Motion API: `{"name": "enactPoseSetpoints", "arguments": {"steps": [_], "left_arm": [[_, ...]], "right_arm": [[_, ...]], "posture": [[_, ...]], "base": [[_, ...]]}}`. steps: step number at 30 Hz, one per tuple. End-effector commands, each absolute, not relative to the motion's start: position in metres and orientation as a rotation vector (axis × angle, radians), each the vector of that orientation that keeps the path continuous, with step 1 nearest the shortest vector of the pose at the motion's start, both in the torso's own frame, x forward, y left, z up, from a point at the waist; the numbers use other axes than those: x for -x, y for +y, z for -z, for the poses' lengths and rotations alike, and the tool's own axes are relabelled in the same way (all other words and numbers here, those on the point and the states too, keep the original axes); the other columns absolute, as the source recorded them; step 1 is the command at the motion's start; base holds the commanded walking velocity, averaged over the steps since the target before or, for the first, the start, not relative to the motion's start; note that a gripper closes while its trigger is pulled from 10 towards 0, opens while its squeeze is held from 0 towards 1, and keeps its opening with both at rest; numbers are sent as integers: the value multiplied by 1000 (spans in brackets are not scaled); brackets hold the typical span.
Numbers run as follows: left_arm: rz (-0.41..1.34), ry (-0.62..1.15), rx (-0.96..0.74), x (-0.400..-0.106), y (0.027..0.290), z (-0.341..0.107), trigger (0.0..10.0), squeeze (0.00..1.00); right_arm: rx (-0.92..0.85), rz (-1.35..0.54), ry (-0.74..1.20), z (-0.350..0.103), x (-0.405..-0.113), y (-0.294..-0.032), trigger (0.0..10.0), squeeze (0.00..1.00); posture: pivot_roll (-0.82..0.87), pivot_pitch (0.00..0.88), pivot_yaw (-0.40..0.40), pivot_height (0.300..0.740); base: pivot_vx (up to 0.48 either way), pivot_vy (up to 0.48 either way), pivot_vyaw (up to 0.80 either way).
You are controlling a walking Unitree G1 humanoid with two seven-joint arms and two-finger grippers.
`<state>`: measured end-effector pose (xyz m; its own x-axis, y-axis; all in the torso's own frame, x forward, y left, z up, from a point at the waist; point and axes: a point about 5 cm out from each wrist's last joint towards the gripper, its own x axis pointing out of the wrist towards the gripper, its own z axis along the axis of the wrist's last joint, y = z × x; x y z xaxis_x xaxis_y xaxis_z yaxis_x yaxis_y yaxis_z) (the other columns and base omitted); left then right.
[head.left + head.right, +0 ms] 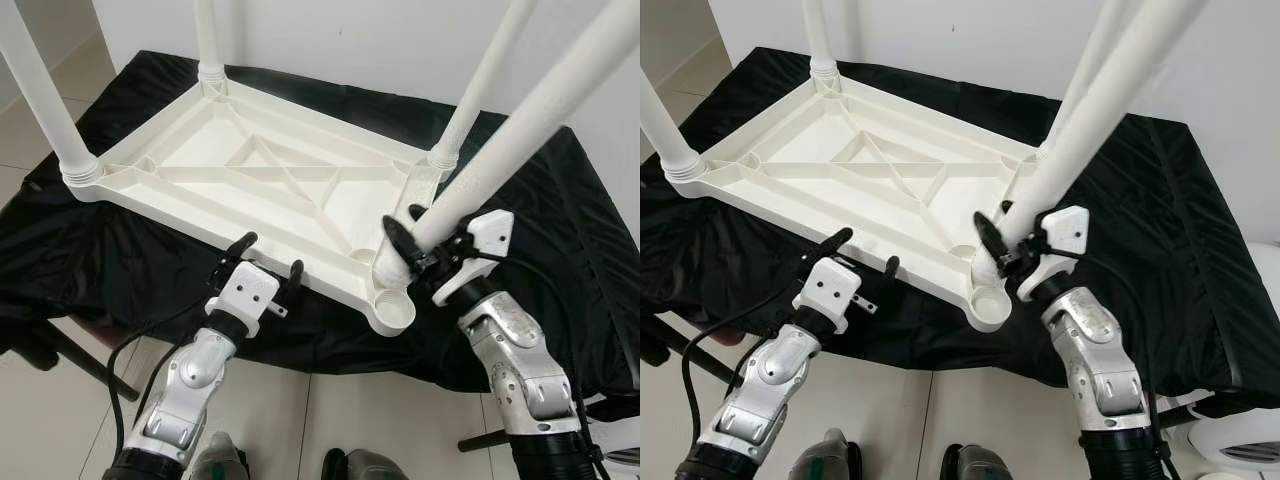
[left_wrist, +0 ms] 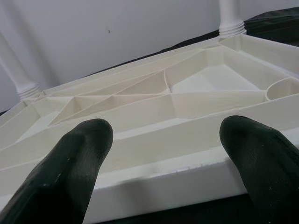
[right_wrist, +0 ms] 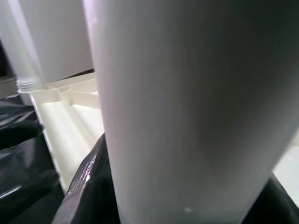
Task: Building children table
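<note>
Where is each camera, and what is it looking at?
Left eye view: head, looking down at the upturned tabletop; both arms show.
Right eye view: head too, same scene; right gripper shut on the loose leg.
Left wrist view: looks along the open left gripper at the tabletop's near edge.
Right wrist view: close on the leg.

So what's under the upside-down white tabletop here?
The tabletop lies on a black cloth spread beyond its edges. What the cloth covers is mostly hidden; a dark frame leg shows below the cloth's near edge. Beneath that is pale tiled floor.
</note>
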<state>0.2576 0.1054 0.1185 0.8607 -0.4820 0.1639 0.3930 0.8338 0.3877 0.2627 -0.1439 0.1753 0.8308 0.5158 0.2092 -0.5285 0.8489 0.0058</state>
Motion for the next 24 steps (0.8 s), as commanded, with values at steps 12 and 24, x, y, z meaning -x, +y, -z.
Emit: {"name": "enactPoseSetpoints", "arguments": {"steps": [12,24], "left_arm": [[534,-257,-378,-256,99,-120,10000,0],[543,-258,-376,-254,99,-120,10000,0]], "right_arm": [[-80,-611,-102,-160,-248,-142,10000,0],[-77,-618,1,-140,-245,-141,10000,0]], "posture": [[26,79,-76,740],[36,74,-83,740]], "base": [[0,0,0],[0,0,0]]}}
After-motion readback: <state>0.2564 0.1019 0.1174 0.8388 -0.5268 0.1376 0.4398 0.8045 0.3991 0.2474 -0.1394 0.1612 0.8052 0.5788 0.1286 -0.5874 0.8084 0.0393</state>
